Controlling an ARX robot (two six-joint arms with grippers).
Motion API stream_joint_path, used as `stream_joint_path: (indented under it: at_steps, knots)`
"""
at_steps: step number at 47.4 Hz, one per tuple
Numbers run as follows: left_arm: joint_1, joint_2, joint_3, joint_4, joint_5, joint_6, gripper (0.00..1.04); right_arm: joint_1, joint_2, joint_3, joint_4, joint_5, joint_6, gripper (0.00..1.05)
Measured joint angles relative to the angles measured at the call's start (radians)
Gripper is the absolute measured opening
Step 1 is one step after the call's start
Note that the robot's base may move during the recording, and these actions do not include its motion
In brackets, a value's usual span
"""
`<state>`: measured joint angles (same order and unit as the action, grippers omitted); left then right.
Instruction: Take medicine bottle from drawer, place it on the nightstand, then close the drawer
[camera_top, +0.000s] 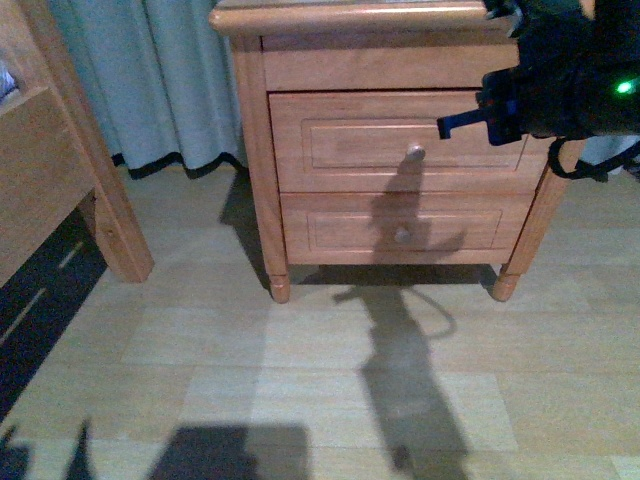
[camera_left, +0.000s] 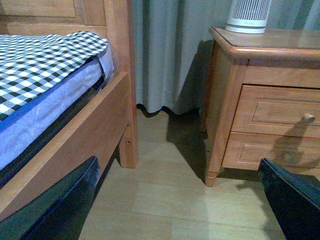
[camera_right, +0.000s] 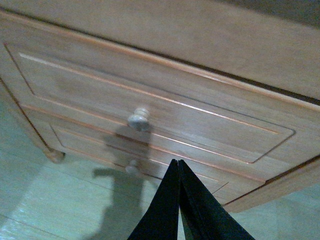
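The right gripper, its fingers pressed together and holding nothing, hangs just in front of the drawer, near its knob, the drawer shut flush in the nightstand, with bare floor below.

The right arm is a bulky black housing with a small green light, blue trim near its front and a black cable looping beneath. Its pincer has smooth, tapering black fingers.
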<state>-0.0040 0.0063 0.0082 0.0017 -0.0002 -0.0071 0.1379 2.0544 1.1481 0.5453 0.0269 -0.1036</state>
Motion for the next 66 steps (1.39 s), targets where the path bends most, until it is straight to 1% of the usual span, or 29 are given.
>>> stream_joint_path:
  at_steps: [4, 8, 9, 12, 13, 14, 16, 17, 22, 30, 32, 36, 49, 66]
  knots:
    - [0.0, 0.0, 0.0, 0.0, 0.0, 0.0, 0.98, -0.002, -0.179, -0.105, -0.02, -0.037, 0.138, 0.03]
    - [0.0, 0.0, 0.0, 0.0, 0.0, 0.0, 0.98, -0.002, -0.307, -0.181, -0.039, -0.057, 0.192, 0.03]
    - [0.0, 0.0, 0.0, 0.0, 0.0, 0.0, 0.98, -0.002, -0.364, -0.213, -0.06, -0.058, 0.206, 0.05]
    - [0.0, 0.0, 0.0, 0.0, 0.0, 0.0, 0.98, -0.002, -0.535, -0.312, -0.104, -0.07, 0.246, 0.21]
    - [0.0, 0.0, 0.0, 0.0, 0.0, 0.0, 0.98, 0.002, -0.592, -0.36, -0.064, -0.022, 0.232, 0.18]
    - [0.0, 0.0, 0.0, 0.0, 0.0, 0.0, 0.98, 0.002, -0.65, -0.415, 0.001, 0.032, 0.208, 0.13]
    - [0.0, 0.0, 0.0, 0.0, 0.0, 0.0, 0.98, -0.005, -0.765, -0.509, 0.05, 0.077, 0.171, 0.05]
    - [0.0, 0.0, 0.0, 0.0, 0.0, 0.0, 0.98, -0.01, -0.819, -0.547, 0.045, 0.081, 0.155, 0.02]
    - [0.0, 0.0, 0.0, 0.0, 0.0, 0.0, 0.98, -0.03, -1.044, -0.715, 0.031, 0.076, 0.132, 0.03]
    - [0.0, 0.0, 0.0, 0.0, 0.0, 0.0, 0.98, -0.061, -1.173, -0.883, 0.05, 0.04, 0.112, 0.03]
    - [0.0, 0.0, 0.0, 0.0, 0.0, 0.0, 0.98, -0.089, -1.196, -0.903, 0.051, -0.006, 0.111, 0.03]
    - [0.0, 0.0, 0.0, 0.0, 0.0, 0.0, 0.98, -0.133, -1.253, -0.95, 0.05, -0.021, 0.11, 0.03]
    - [0.0, 0.0, 0.0, 0.0, 0.0, 0.0, 0.98, -0.135, -1.4, -1.046, -0.002, -0.027, 0.109, 0.03]
    - [0.0, 0.0, 0.0, 0.0, 0.0, 0.0, 0.98, -0.136, -1.569, -1.102, -0.112, -0.027, 0.109, 0.03]
